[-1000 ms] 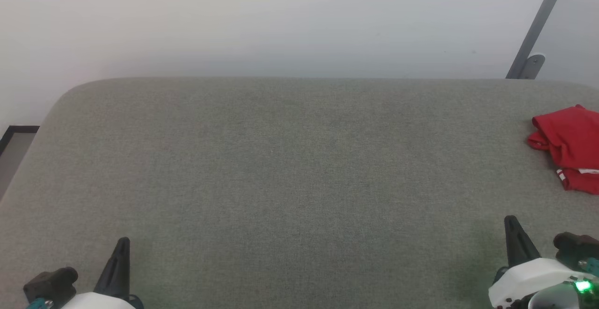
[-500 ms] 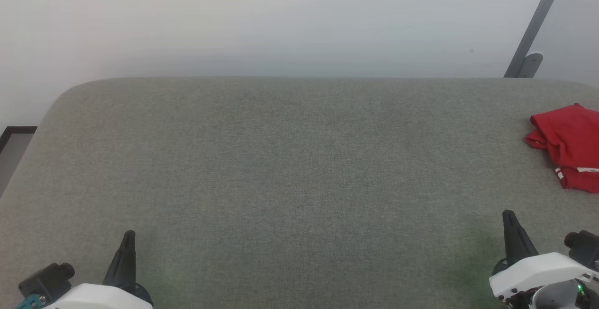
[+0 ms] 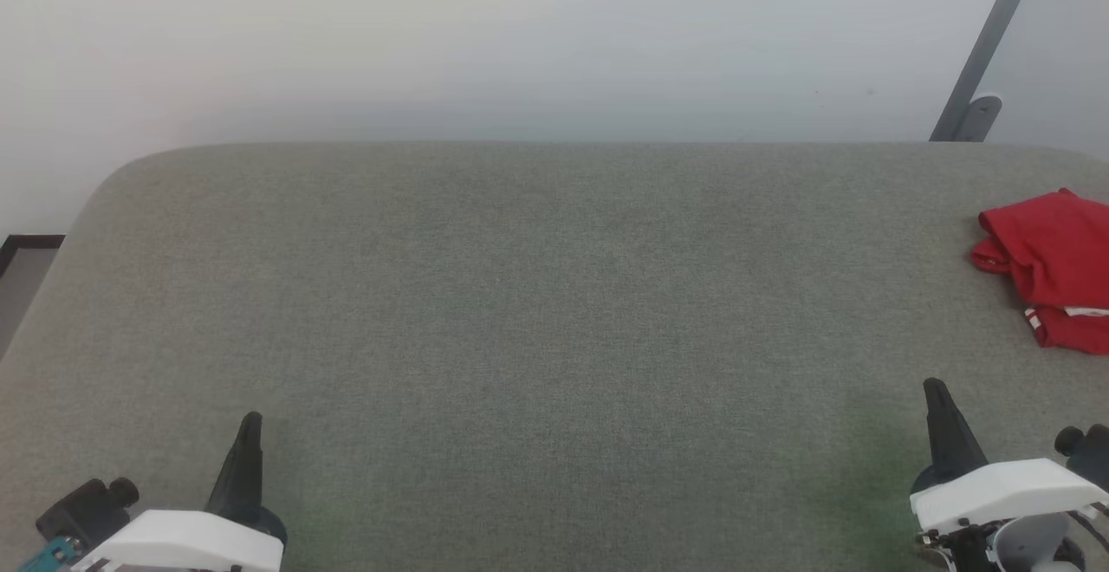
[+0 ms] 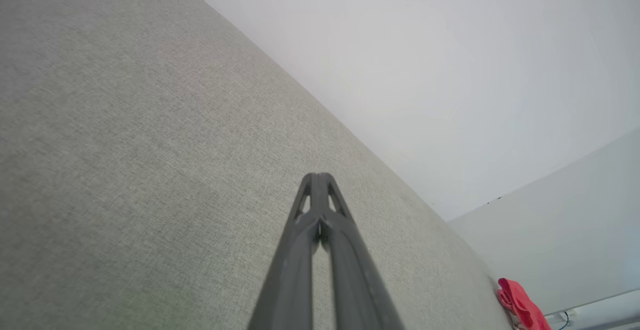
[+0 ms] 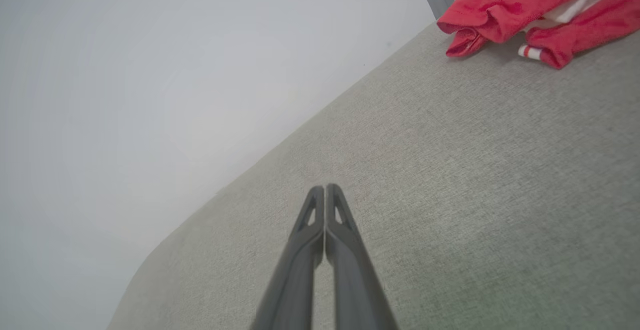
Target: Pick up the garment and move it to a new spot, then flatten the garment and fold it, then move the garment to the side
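**A:** Where is the garment?

**B:** The red garment (image 3: 1053, 264) lies crumpled at the far right of the grey fabric-covered bench (image 3: 537, 295), cut off by the head view's right edge. A bit of white-and-red striped trim shows on its near side, and a white strip runs between the red folds.

**A:** And the end effectors?

**B:** The left end effector (image 3: 249, 425) sits at the lower left and the right end effector (image 3: 934, 390) at the lower right, both over bare fabric. In each wrist view the two dark fingers are drawn narrow, tips touching.

**A:** Is either one near the garment?

**B:** The right one is nearer, but apart from it. The garment lies ahead and to its right. The left one is well apart.

**A:** What is behind the bench?

**B:** A pale wall (image 3: 520, 35), with a grey metal strut (image 3: 983, 52) slanting at the upper right.
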Robot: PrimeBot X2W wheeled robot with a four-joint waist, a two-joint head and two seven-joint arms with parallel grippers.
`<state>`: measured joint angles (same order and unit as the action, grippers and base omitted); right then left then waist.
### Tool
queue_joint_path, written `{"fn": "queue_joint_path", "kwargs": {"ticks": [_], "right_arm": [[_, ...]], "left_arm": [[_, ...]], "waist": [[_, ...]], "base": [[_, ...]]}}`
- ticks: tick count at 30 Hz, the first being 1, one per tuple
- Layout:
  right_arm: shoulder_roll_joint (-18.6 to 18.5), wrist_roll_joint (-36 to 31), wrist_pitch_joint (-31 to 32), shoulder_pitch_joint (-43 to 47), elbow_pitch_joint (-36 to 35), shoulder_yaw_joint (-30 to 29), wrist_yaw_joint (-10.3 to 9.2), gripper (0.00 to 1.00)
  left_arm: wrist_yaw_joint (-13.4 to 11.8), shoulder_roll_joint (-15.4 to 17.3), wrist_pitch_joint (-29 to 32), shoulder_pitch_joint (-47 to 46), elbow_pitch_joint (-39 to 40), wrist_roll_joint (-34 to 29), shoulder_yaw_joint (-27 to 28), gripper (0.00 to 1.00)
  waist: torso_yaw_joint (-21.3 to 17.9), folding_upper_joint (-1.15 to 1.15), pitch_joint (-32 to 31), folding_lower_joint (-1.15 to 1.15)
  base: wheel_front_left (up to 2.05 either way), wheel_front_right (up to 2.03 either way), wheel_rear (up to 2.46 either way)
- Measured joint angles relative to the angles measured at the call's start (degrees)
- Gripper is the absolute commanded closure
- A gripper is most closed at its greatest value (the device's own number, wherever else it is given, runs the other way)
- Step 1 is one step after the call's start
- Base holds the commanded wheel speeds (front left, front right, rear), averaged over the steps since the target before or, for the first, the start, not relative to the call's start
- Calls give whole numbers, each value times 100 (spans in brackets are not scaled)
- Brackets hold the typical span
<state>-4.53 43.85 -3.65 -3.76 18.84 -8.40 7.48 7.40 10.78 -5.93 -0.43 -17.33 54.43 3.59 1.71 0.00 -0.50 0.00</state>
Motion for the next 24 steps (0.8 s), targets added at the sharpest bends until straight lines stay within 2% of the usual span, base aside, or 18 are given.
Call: {"fn": "queue_joint_path", "kwargs": {"ticks": [24], "right_arm": [[52,1679,363,-66,-164,66,0,100]], "left_arm": [[0,-269,442,-202,112,1332,99,100]], "waist": [[-46,0,18,0]], "base": [[0,0,0]]}}
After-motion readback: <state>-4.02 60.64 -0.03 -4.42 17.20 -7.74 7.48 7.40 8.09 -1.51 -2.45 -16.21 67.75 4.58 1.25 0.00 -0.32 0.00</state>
